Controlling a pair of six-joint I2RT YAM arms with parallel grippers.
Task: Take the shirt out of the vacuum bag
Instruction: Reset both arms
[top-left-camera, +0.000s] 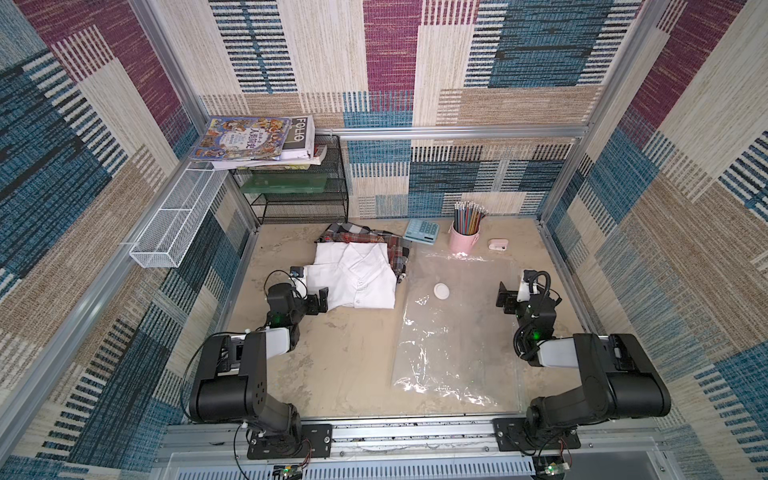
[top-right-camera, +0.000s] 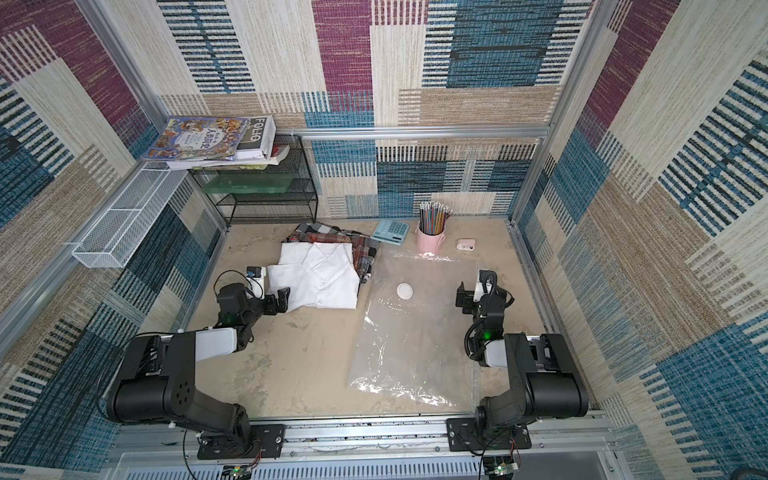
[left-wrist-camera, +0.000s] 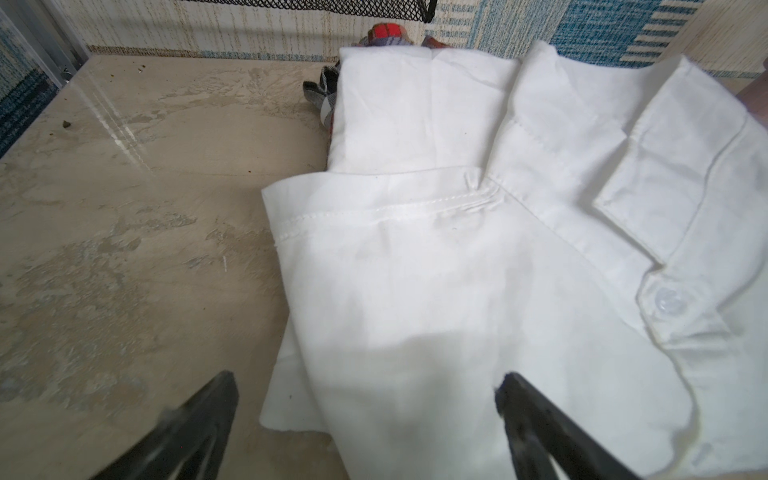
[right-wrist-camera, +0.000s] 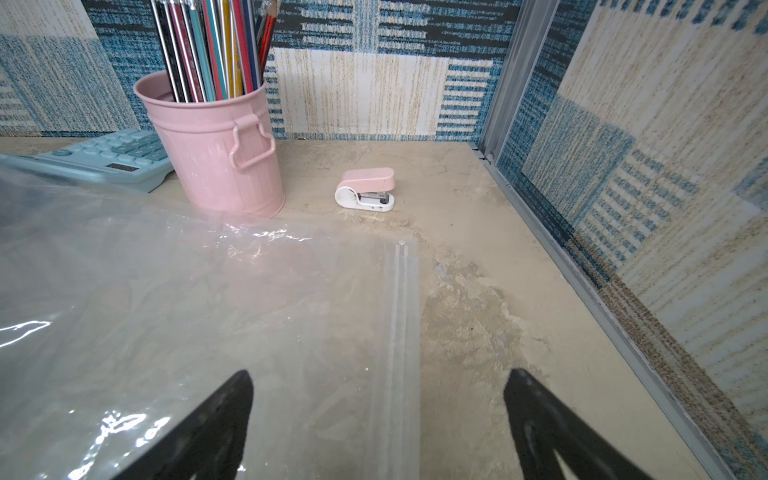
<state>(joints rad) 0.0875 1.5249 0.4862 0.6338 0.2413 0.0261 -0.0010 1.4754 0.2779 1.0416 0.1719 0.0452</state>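
White shirt (top-left-camera: 357, 278): folded, beside vacuum bag (top-left-camera: 453, 332).
Left gripper (left-wrist-camera: 365, 380): spread, over shirt edge.
Right gripper (right-wrist-camera: 380, 376): spread, over zip strip (right-wrist-camera: 399, 311).

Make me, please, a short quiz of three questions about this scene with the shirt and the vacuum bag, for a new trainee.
1. True or false: the white shirt lies inside the vacuum bag.
2. Which thing stands by the bag's far edge? A) pink cup of pencils B) green bottle C) red bowl
3. In what state are the left claw and the right claw?

Key:
1. False: it lies outside, beside the bag.
2. A.
3. Both are open and hold nothing.
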